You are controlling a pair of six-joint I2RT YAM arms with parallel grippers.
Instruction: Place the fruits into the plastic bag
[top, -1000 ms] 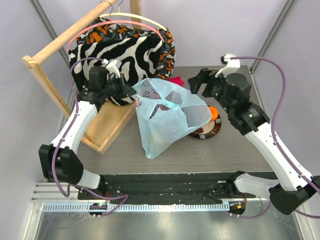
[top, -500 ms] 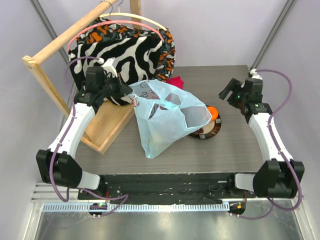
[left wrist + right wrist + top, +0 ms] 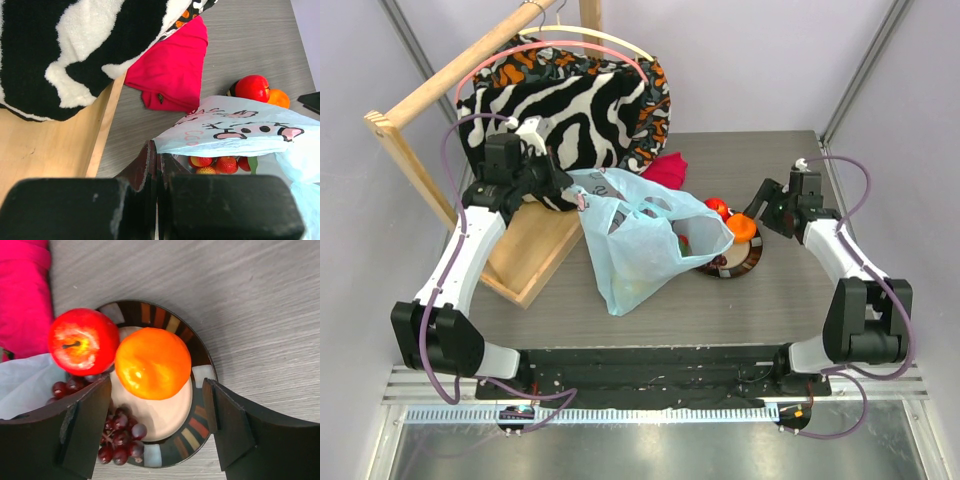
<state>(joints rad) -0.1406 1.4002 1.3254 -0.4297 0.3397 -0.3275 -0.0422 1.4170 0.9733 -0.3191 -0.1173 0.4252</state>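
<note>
Target orange (image 3: 152, 363) on plate (image 3: 200, 374): rigid, smooth, likely light, may roll. Open right gripper (image 3: 758, 209) straddles it; pinch across middle; left gripper (image 3: 575, 197) clamps plastic bag (image 3: 640, 255) rim.

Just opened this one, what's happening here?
The left gripper is shut on the rim of the plastic bag, holding its mouth up. Some small red-yellow fruits lie inside already. The right gripper hovers open over the plate, roughly above the orange; the apple and grapes are on the plate too.
</note>
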